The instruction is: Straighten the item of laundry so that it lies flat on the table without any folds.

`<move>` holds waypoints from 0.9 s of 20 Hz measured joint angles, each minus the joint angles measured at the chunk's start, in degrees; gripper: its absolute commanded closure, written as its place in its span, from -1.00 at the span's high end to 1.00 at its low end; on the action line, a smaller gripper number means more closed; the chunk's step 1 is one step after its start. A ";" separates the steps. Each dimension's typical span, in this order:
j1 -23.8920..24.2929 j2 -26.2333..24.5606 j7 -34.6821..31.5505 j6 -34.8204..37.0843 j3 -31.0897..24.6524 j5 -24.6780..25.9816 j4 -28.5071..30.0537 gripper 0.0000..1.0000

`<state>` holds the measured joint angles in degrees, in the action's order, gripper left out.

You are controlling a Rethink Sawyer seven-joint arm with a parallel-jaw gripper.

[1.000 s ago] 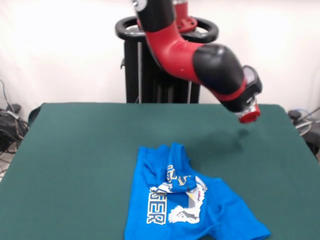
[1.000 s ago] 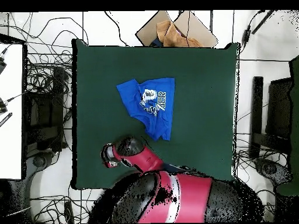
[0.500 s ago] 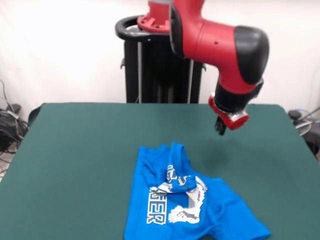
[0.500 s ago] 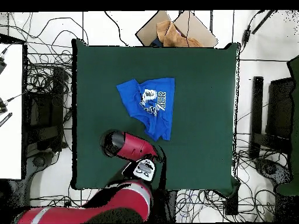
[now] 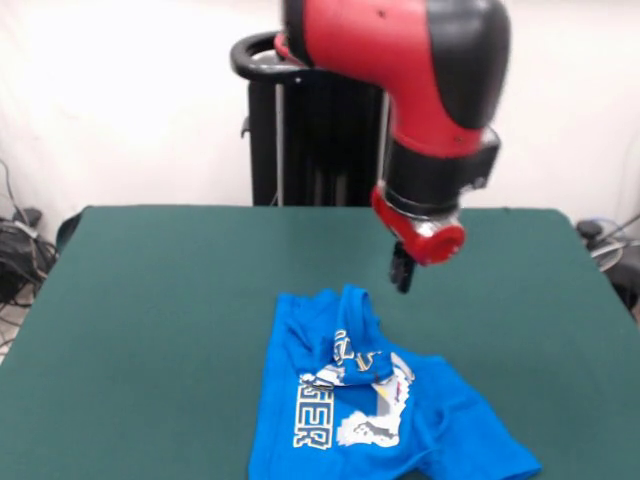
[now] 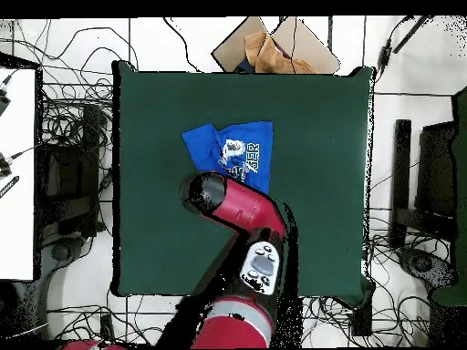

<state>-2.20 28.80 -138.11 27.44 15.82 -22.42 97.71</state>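
The shirt (image 5: 375,420) is bright blue with a white pixel print and white lettering. The table (image 5: 160,300) is dark green. The arm (image 5: 420,80) is red and black.

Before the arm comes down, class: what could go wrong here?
1. The blue T-shirt has a fold bunched over its print; pinching there may grab two layers and deepen the crease.
2. The shirt reaches the picture's lower edge in the front view; dragging it that way might pull it off the green table.
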 measured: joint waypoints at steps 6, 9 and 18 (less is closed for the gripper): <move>5.05 2.26 0.00 2.08 1.22 0.81 -5.53 -1.00; 6.28 1.34 0.00 2.11 1.55 1.61 -7.73 -1.00; 9.81 -3.92 0.00 2.10 0.79 3.78 -10.38 -1.00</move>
<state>7.61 24.88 -138.11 29.54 16.60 -18.65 87.33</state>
